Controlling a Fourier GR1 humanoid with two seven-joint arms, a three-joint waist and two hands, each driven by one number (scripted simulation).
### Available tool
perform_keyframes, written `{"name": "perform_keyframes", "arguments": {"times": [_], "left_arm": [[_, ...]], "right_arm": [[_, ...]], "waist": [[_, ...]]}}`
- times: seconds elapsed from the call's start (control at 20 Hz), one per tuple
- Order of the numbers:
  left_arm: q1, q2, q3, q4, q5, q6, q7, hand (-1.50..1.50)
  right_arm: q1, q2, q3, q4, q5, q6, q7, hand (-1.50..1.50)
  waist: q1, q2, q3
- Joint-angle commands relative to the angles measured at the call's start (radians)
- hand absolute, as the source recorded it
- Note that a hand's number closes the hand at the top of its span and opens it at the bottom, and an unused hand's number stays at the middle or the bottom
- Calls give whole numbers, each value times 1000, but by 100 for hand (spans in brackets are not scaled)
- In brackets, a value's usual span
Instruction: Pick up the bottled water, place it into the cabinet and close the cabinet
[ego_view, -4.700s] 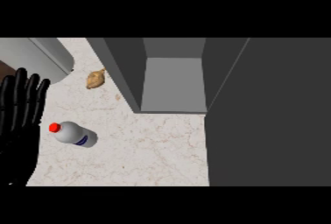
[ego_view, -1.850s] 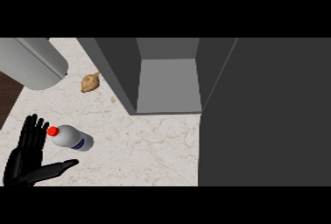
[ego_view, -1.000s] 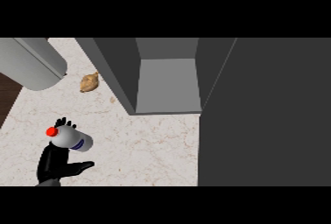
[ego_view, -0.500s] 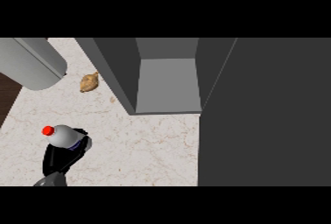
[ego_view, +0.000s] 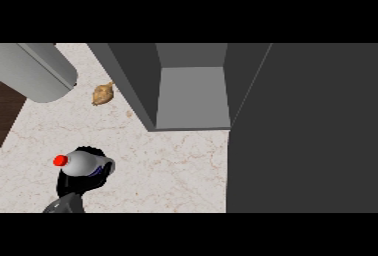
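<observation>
Seen from above, the left hand (ego_view: 83, 181) sits at about 8 o'clock in the head view, its black fingers curled round the bottled water (ego_view: 81, 163); the bottle's red cap (ego_view: 60, 160) points toward 9 o'clock, and the white body with its blue band lies across the palm. Whether the bottle touches the counter (ego_view: 173, 165) or is clear of it cannot be told from this angle. The right hand shows nowhere in the view.

The cabinet (ego_view: 190, 95) stands open toward 12 o'clock, its grey interior bare; its door (ego_view: 303, 130), a broad dark panel, fills the view from 1 to 5 o'clock. A small brown food item (ego_view: 102, 93) lies at about 10 o'clock, just left of the cabinet wall; a grey cylinder (ego_view: 33, 70) occupies the corner at 10 to 11 o'clock.

Risks, as judged: the bottle is smooth and round, so it may roll or slide within the fingers during the carry; the path toward 1 o'clock passes the cabinet's left wall, which the cap or the knuckles could strike; a bottle laid on its side inside may roll back out toward 6 o'clock and block the door from closing.
</observation>
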Motion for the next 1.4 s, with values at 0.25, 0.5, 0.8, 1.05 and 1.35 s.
{"name": "perform_keyframes", "arguments": {"times": [0.25, 0.5, 0.8, 1.05, 1.35], "left_arm": [[-22, -174, -145, -49, -5, 106, -108, 150], [-36, -177, -252, -98, 117, 98, -9, 150], [-11, -178, -483, -210, 294, 208, 43, 150], [-37, -179, -607, -420, 369, 376, 215, 150], [-106, -179, -837, -569, 410, 697, 263, 150]], "right_arm": [[35, -10, -32, -79, -79, 20, 22, -150], [38, 3, 1, -65, -57, 23, 20, -150], [53, -1, 17, -124, -74, 13, 73, -150], [16, 21, 13, -74, -66, -6, 73, -150], [28, 20, 16, -49, -63, 24, 24, -150]], "waist": [[6, -6, 2], [9, -11, 2], [9, -10, 2], [18, -8, 2], [-5, -8, 2]]}}
